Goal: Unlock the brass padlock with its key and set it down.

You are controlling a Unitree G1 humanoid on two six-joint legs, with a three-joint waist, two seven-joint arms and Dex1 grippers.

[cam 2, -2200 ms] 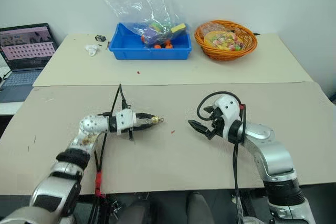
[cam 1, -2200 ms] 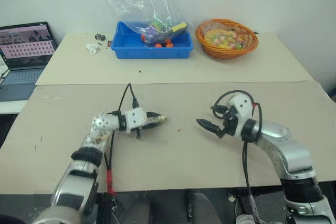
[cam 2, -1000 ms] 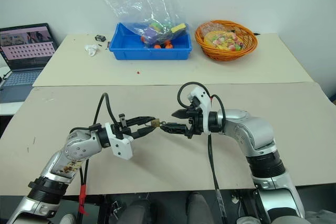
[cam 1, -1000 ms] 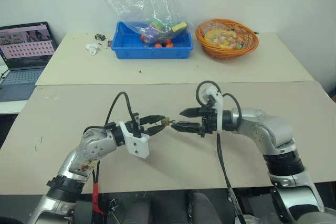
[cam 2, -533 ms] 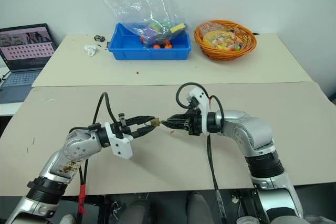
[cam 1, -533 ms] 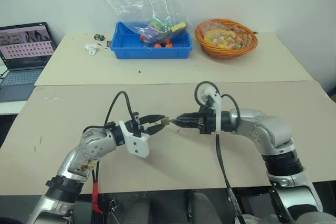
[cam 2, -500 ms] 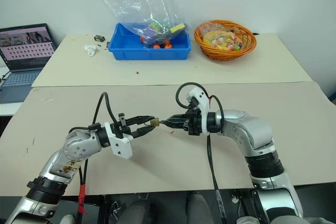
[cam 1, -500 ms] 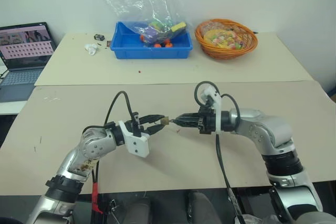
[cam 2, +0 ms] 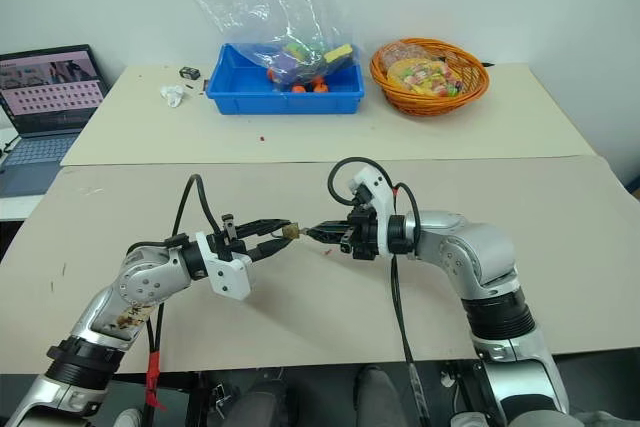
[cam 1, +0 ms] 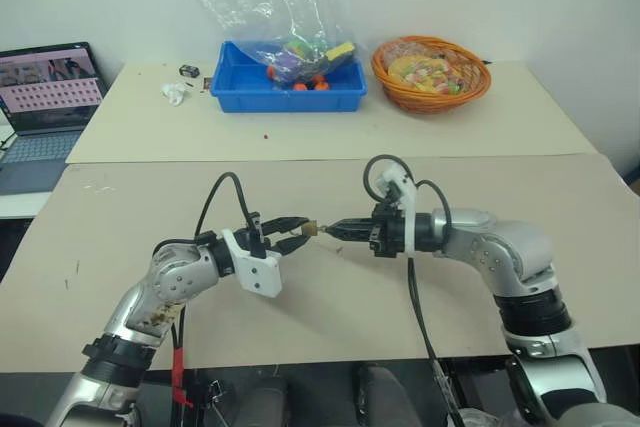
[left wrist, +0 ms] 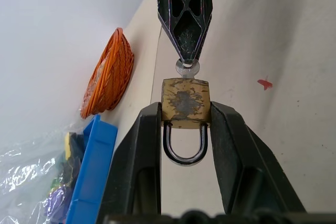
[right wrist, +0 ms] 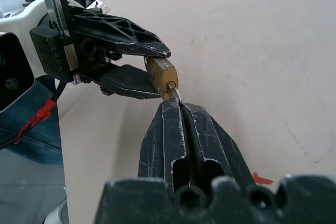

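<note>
Above the beige table [cam 1: 420, 297], your left gripper [left wrist: 185, 116] clamps the padlock [left wrist: 185, 104]; your right gripper [right wrist: 175, 103], closed tight, pinches the key [left wrist: 187, 68] at its keyhole.

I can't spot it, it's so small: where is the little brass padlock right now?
The brass padlock is held above the table's middle, clamped between the left gripper fingers, with the shut right gripper pinching the key at its keyhole end.

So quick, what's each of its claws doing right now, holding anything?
Left gripper: shut on the brass padlock, shackle toward the wrist.
Right gripper: shut on the key, which sits at the padlock's keyhole end.
</note>
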